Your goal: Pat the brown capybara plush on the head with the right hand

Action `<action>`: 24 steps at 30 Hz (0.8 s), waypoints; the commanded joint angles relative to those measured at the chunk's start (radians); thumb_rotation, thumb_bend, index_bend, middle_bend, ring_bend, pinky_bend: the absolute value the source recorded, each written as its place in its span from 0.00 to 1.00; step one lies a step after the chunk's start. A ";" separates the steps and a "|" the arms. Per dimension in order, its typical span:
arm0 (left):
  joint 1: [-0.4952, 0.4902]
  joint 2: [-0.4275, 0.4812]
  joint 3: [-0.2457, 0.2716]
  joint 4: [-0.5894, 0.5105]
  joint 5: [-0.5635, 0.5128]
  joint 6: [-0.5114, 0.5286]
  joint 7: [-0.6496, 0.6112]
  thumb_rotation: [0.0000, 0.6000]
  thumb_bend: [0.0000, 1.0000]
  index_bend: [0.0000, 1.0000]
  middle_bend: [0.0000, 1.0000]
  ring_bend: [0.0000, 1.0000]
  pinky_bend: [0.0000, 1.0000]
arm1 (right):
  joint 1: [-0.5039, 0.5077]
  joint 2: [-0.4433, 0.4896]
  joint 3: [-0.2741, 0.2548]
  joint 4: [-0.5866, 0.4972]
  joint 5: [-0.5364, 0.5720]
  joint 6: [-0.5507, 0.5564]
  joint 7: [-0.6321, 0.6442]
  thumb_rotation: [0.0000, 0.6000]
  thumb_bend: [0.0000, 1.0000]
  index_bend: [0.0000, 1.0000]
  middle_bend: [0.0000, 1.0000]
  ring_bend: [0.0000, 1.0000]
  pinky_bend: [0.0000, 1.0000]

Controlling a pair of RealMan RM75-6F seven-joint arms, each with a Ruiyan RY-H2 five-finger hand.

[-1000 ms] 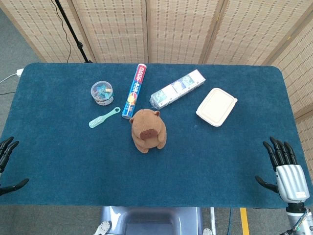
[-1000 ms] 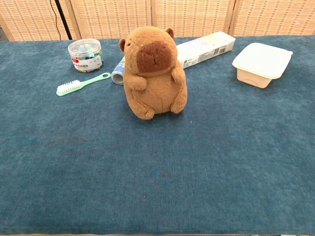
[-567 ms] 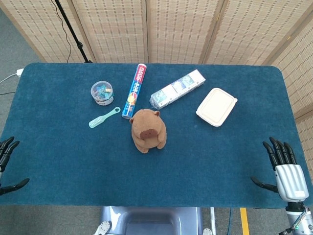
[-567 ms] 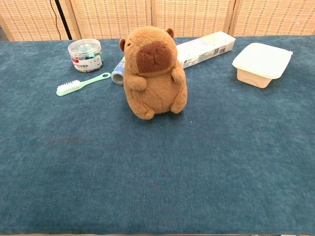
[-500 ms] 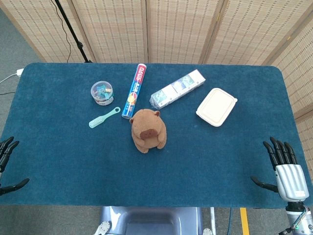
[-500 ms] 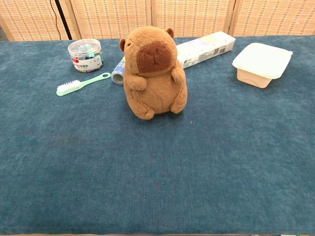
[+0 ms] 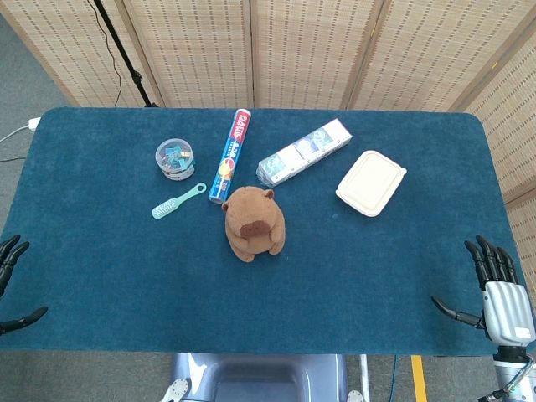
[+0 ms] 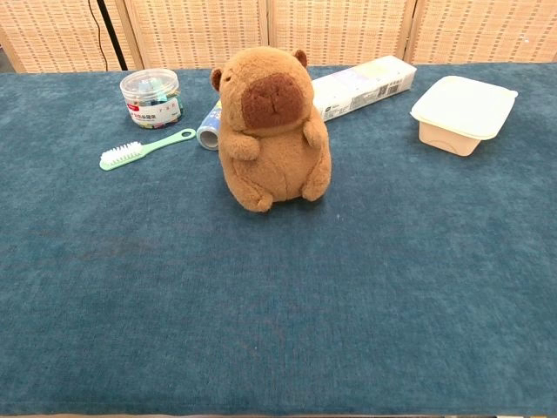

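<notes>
The brown capybara plush (image 7: 253,223) sits upright near the middle of the blue table, and the chest view shows it (image 8: 272,129) facing the camera. My right hand (image 7: 494,293) hovers at the table's front right corner, fingers spread, holding nothing, far from the plush. My left hand (image 7: 10,285) shows only partly at the front left edge, fingers apart and empty. Neither hand appears in the chest view.
Behind the plush lie a green brush (image 7: 177,201), a clear round tub (image 7: 174,158), a long tube (image 7: 231,154), a wrapped pack (image 7: 303,151) and a cream lidded box (image 7: 371,182). Folding screens stand behind the blue table (image 7: 377,276).
My right hand has drifted slightly right and toward the front edge. The left hand has barely moved. The plush has not moved.
</notes>
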 commanded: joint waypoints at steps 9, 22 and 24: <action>0.002 0.003 -0.010 0.004 -0.015 0.008 -0.021 1.00 0.00 0.00 0.00 0.00 0.00 | 0.146 0.068 0.113 -0.155 0.074 -0.156 -0.153 0.21 0.00 0.00 0.00 0.00 0.00; -0.014 0.008 -0.022 -0.005 -0.044 -0.028 -0.020 1.00 0.00 0.00 0.00 0.00 0.00 | 0.454 -0.018 0.263 -0.333 0.354 -0.455 -0.381 0.21 0.00 0.00 0.00 0.00 0.00; -0.017 0.008 -0.027 -0.004 -0.053 -0.034 -0.025 1.00 0.00 0.00 0.00 0.00 0.00 | 0.501 -0.050 0.277 -0.346 0.412 -0.477 -0.427 0.20 0.00 0.00 0.00 0.00 0.00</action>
